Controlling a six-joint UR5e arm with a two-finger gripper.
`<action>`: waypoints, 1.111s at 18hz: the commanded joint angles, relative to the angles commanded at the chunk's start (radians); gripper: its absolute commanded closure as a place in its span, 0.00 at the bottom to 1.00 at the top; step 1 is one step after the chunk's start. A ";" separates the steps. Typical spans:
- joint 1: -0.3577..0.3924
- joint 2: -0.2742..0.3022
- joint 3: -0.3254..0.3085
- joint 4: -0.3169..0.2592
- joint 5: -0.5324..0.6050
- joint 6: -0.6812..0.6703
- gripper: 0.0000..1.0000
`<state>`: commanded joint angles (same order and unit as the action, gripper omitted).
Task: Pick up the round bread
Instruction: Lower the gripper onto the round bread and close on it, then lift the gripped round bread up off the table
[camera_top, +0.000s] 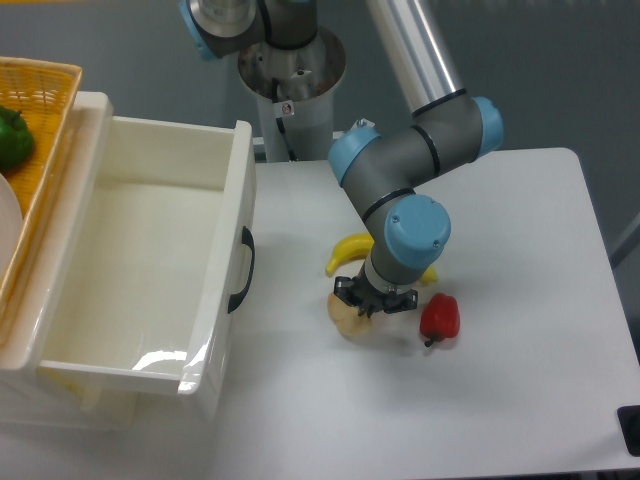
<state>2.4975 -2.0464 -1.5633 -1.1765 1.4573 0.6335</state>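
The round bread (350, 322) is a pale beige flattish bun seen against the white table, left of the red pepper (440, 317). My gripper (374, 305) points straight down right over the bun's right part, its dark fingers at the bun's top. The arm's wrist hides the fingertips and part of the bun, so I cannot tell whether the jaws are open or closed on it. Nor can I tell whether the bun rests on the table or is lifted off it.
A yellow banana (348, 252) lies just behind the gripper, partly hidden by the wrist. A large white bin (232, 250) with a black handle stands at the left. A wicker basket (45, 90) with a green pepper (12, 138) is at the far left.
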 joint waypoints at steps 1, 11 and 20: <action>-0.008 0.003 0.008 -0.008 0.005 -0.002 0.99; -0.028 0.100 0.043 -0.101 -0.005 0.050 0.98; 0.023 0.186 0.046 -0.195 0.003 0.319 0.98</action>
<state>2.5202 -1.8609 -1.5171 -1.3713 1.4603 0.9524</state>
